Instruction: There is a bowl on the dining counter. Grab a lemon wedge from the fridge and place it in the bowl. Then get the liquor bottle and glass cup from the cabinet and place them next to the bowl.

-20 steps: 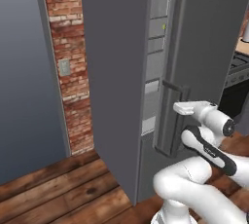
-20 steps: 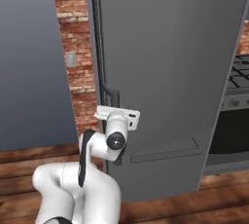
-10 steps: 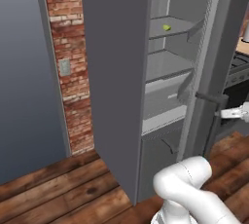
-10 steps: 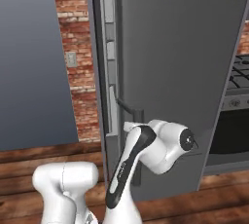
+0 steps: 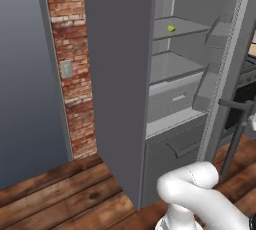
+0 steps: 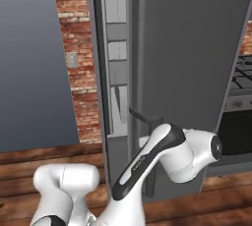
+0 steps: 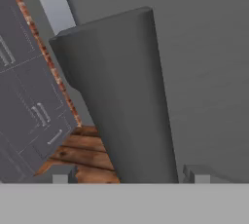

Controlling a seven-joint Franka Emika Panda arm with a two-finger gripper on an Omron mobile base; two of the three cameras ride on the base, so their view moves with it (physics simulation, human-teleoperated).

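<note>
The fridge (image 5: 117,74) stood with its door (image 6: 197,48) swung wide, the dark grey side panel nearest me in the left base view and the light grey inside showing past it. On the upper shelf (image 5: 182,29), toward its front, lay a small yellow-green lemon wedge (image 5: 171,28), alone and not far from the shelf's front edge. Below that shelf came a second, bare one, then a drawer (image 5: 172,99) with a short pull on its front, and a lower bin under that. Racks hung on the inner face of the door at the right.

The bar handle (image 7: 124,101) ran close before the hand camera as a thick dark column, leaning a little, with the door's flat grey face behind it. The fingers (image 7: 129,177) stood apart, one tip on each side of the handle's lower end, and I could see a gap between each tip and the bar, so they were not clamped on it. In the right base view the arm (image 6: 167,151) bent up from the lower left to the door's edge, its wrist level with the handle's bracket (image 6: 142,118).

A strip of red brick wall (image 5: 70,59) with a small grey switch plate (image 5: 66,69) showed left of the fridge, and a plank floor (image 5: 60,194) lay beneath. A black oven (image 6: 236,107) stood at the right
</note>
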